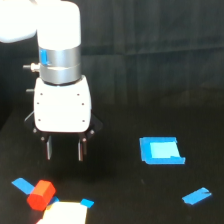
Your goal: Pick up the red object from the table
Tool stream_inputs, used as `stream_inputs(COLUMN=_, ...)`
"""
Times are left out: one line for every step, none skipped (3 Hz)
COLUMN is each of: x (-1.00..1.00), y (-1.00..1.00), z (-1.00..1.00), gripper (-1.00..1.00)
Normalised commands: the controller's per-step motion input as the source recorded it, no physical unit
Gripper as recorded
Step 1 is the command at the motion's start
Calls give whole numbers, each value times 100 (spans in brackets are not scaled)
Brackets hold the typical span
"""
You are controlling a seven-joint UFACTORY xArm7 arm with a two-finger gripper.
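Two fingers (49, 148) of the gripper (64, 149) hang apart, nothing between them, clear above the table (115, 190). Red object (41, 194) lies below and slightly toward the exterior view's left, resting beside a blue tape strip (22, 185) and a pale glare patch (66, 214). Judged step: approach, before grasp. Next move calls for a small leftward shift, then descent to straddle the block.
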Motion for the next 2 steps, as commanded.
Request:
stream_inputs(x=42, y=-47, z=82, gripper=-5)
stream_inputs(x=22, y=-72, z=100, gripper=-62)
